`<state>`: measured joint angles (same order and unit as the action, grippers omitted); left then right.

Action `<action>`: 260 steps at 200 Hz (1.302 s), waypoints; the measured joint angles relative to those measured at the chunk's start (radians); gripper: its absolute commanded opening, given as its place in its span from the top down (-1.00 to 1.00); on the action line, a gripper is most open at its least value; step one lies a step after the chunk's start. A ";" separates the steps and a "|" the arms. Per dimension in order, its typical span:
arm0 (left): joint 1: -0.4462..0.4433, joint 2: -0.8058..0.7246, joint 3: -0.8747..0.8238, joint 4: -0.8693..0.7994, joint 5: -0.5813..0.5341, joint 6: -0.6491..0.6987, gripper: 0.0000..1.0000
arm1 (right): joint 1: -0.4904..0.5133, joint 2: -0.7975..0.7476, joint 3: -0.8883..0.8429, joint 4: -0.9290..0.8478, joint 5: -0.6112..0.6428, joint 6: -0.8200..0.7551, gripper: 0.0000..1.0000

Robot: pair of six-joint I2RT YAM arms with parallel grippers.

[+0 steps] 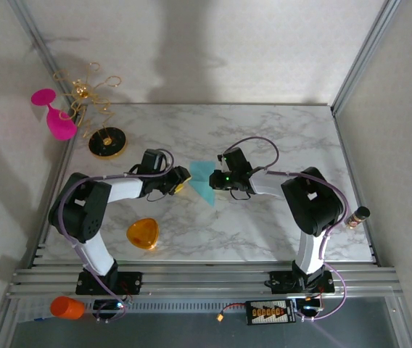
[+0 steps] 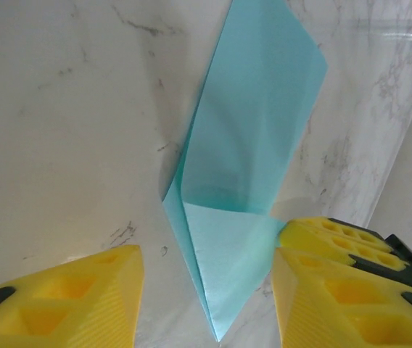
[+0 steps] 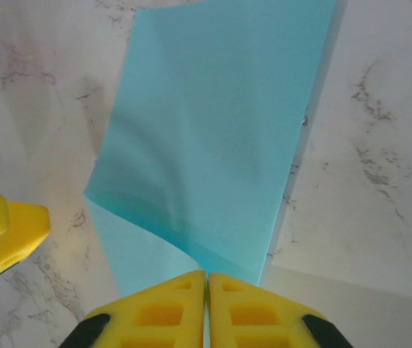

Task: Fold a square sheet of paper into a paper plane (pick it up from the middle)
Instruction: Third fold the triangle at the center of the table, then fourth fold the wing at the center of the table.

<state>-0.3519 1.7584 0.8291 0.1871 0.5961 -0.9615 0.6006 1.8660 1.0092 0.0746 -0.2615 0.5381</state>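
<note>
While the right gripper [image 3: 207, 290] has its yellow fingers pressed together on the right edge of the paper sheet [image 3: 213, 138], the left gripper [image 2: 206, 279] stands with its fingers apart. The sheet's pointed end reaches down between them without clearly touching either.

From above, the sheet sits beyond the orange rounded-triangle piece [image 1: 142, 233] and to its right, on the marble desk [image 1: 278, 130]. The left gripper is just beyond the orange piece. The right gripper is farther to the orange piece's right, so the teal paper lies in the gap between the two.

The sheet is already partly folded. A flap is turned over along a crease, leaving a narrow shape with one sharp tip. Its long axis runs from the far side of the desk back toward the orange piece's side, with the tip leaning a little to the right. That puts the axis roughly across the line joining the two grippers. Part of the paper looks raised off the marble, though how much I cannot tell.

Both arms are about equally close to it. With the right one anchoring an edge, the free left one seems best placed for the next crease: the paper lies straight ahead of it, edge-on to its open fingers. Thin paper held at a single edge may swivel or buckle if pushed sideways.
</note>
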 measured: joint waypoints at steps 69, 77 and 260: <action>-0.035 0.059 0.035 -0.016 0.018 0.019 0.35 | -0.007 0.029 0.001 -0.013 0.008 0.000 0.85; -0.039 0.063 0.043 -0.017 0.019 0.021 0.34 | -0.007 0.029 0.001 -0.013 0.008 0.000 0.86; -0.039 0.169 0.166 -0.095 0.031 0.151 0.62 | -0.007 0.036 0.010 -0.019 0.007 0.000 0.87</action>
<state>-0.3904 1.9270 0.9951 0.0925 0.6273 -0.8108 0.5934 1.9022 1.0191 0.0551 -0.2543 0.5381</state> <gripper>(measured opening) 0.193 0.071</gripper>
